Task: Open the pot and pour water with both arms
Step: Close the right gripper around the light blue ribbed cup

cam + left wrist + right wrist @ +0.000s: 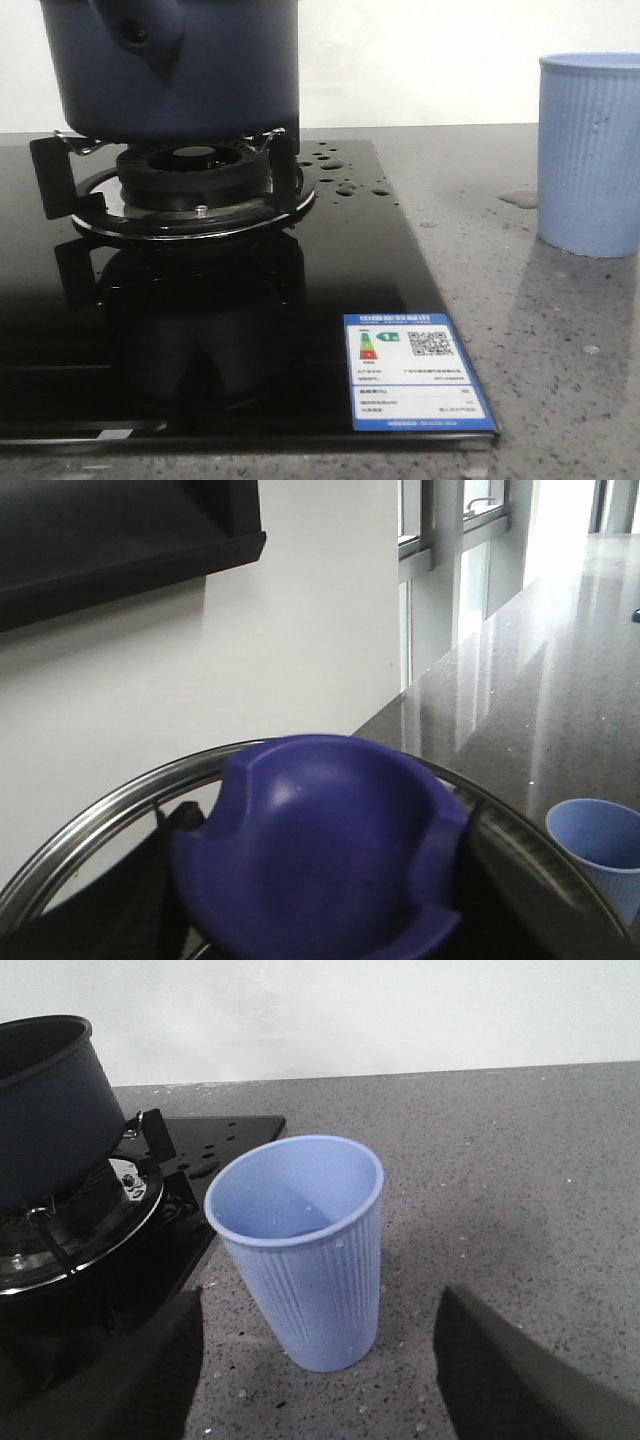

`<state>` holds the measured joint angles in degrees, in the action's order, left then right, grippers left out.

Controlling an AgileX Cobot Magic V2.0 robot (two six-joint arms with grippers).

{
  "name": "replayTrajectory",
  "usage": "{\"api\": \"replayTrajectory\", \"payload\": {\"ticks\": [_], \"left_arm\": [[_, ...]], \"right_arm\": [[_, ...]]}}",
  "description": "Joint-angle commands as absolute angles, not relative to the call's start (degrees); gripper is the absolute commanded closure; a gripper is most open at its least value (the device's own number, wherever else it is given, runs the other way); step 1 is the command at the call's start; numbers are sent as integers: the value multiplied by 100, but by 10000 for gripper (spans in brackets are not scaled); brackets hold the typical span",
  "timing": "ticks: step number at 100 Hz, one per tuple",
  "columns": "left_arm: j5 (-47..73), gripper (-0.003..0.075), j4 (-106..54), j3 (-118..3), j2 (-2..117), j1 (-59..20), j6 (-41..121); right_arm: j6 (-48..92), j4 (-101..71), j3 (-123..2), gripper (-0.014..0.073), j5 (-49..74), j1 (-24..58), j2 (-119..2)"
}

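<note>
The dark navy pot stands on the burner, its stub with the small hole facing me. In the right wrist view the pot shows an open top. My left gripper is shut on the dark blue knob of a lid with a steel rim, held up in the air; black fingers show on either side of the knob. My right gripper is open, low over the counter, with the light blue ribbed cup just ahead between its fingers. Neither gripper shows in the front view.
The black glass stove top bears a label at its front right corner and water drops beside the burner. The cup stands on the grey speckled counter to the right, with a small puddle next to it.
</note>
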<state>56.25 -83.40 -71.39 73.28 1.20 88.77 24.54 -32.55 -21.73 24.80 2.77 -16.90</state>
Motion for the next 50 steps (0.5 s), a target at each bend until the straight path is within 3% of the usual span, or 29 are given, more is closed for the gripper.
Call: {"api": "replayTrajectory", "payload": {"ticks": [1, 26, 50], "left_arm": [[5387, 488, -8135, -7333, 6722, 236, 8208], [4973, 488, -7529, -6657, 5515, 300, 7595], [4737, 488, -7539, -5936, 4899, 300, 7595]], "right_arm": [[2749, -3298, -2363, 148, 1962, 252, -1802], [3716, -3393, -2363, 139, 1660, 263, -2033], [3912, -3827, -2481, 23, 1546, 465, -2630]]}}
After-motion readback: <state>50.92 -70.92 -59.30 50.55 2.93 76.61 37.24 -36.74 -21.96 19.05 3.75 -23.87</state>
